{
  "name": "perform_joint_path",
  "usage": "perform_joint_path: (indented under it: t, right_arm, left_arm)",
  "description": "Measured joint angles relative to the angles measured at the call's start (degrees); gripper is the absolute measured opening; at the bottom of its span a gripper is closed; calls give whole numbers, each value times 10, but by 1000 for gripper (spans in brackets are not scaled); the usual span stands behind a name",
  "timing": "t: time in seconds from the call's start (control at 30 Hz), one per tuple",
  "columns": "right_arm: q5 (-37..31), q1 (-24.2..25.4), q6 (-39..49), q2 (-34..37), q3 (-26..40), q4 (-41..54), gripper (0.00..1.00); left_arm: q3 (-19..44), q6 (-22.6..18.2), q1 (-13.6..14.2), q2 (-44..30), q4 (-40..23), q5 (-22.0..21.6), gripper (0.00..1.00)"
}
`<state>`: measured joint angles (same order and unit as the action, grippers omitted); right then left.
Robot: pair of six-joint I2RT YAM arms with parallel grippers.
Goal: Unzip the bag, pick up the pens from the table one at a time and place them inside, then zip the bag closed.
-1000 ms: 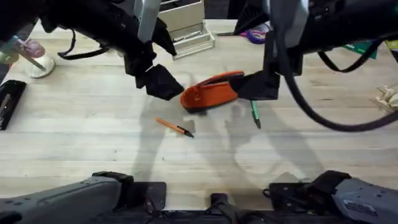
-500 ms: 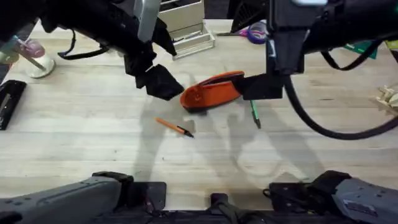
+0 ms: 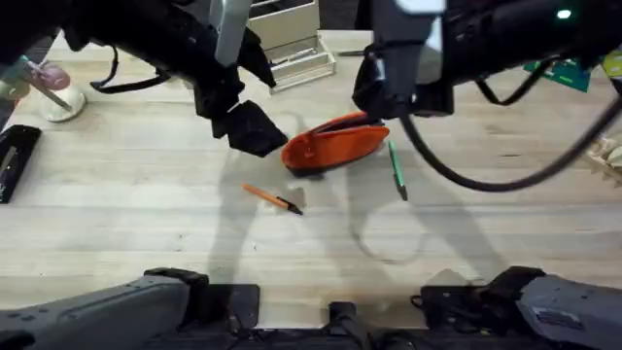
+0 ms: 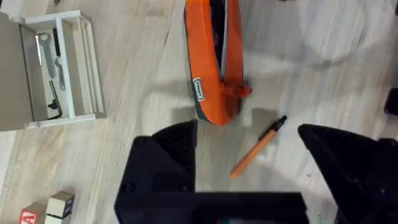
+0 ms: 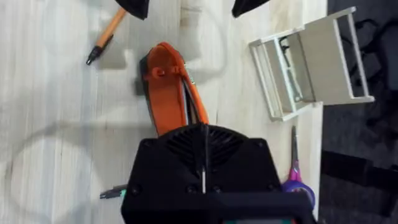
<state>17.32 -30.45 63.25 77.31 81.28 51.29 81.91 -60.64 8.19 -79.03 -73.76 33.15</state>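
A pale wooden table point(image 3: 146, 185) holds an orange pencil pouch point(image 3: 335, 144), with two black robot arms above it.

The left gripper point(image 4: 249, 134) hangs just beside the pouch's rounded end, its two black fingers spread wide with nothing between them. The orange pen point(image 3: 273, 199) lies on the bare planks close under that gripper. The right gripper point(image 3: 394, 92) sits over the pouch's other end; its fingers are closed. The green pen point(image 3: 397, 171) lies just beside that end. A small white rack point(image 4: 59, 68) stands farther off, behind the left gripper. Purple-handled scissors point(image 5: 295, 177) lie near the table's far edge.
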Motion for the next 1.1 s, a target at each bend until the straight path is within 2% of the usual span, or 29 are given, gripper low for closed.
perform_joint_path:
  t: [0.7,1.1]
  right_arm:
    - [0,23,17,173,0,-23,32]
    - [0,23,19,211,0,-56,32]
  left_arm:
    - [0,0,0,0,0,0,993]
    - [0,0,0,0,0,0,993]
